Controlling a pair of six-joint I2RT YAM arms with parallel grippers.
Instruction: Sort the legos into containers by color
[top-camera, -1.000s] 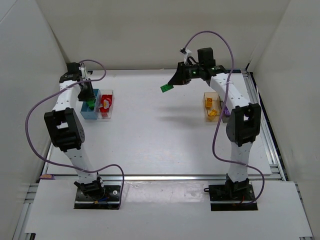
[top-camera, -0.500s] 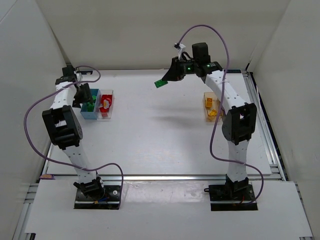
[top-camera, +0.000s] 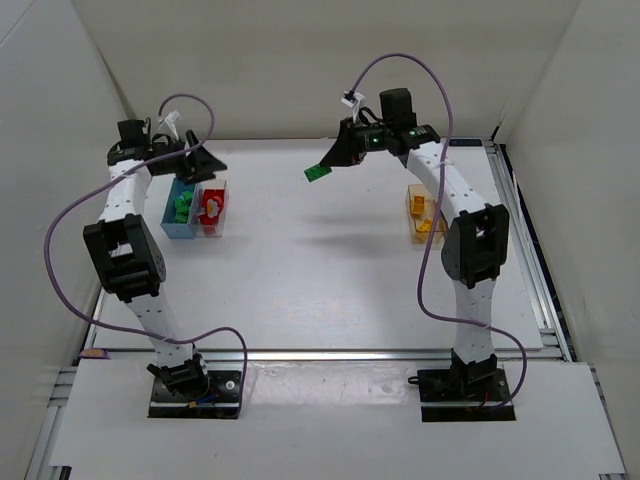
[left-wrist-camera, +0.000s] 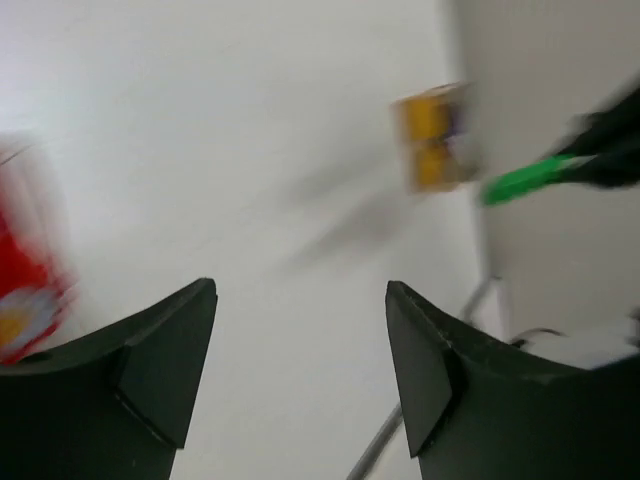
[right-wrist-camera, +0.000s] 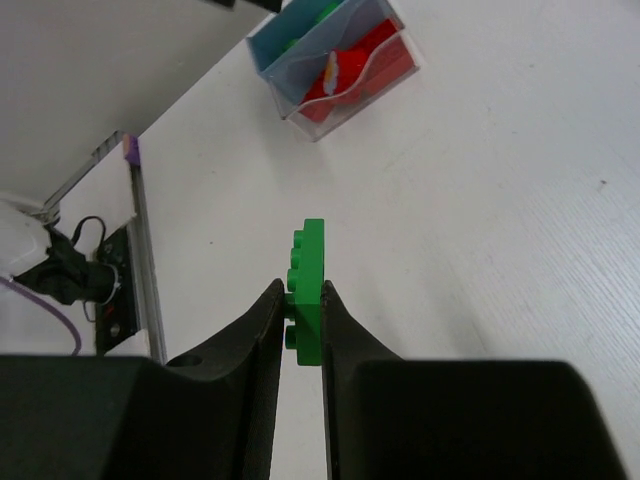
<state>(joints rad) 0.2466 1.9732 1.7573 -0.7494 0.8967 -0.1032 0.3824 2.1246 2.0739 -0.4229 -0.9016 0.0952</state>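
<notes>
The right arm is arching high over the far middle of the white table (top-camera: 320, 290), its right gripper (top-camera: 333, 163) pinching a flat green lego (top-camera: 317, 172) by one end, jaws closed tight on it and the brick hanging in the air, well apart from every bin. The left arm is standing tall at the far left, its left gripper (top-camera: 205, 165) hovering above the blue bin (top-camera: 178, 230) and the clear bin (top-camera: 213, 233), fingers spread wide with nothing between them. Green legos (top-camera: 182, 205) are lying in the blue bin, red legos (top-camera: 211, 205) in the clear one, yellow legos (top-camera: 425, 228) in the orange bin (top-camera: 414, 200). The left wrist view is smearing badly, so the bins there are showing only as streaks of colour. Plain white walls are closing in the table on three sides.
</notes>
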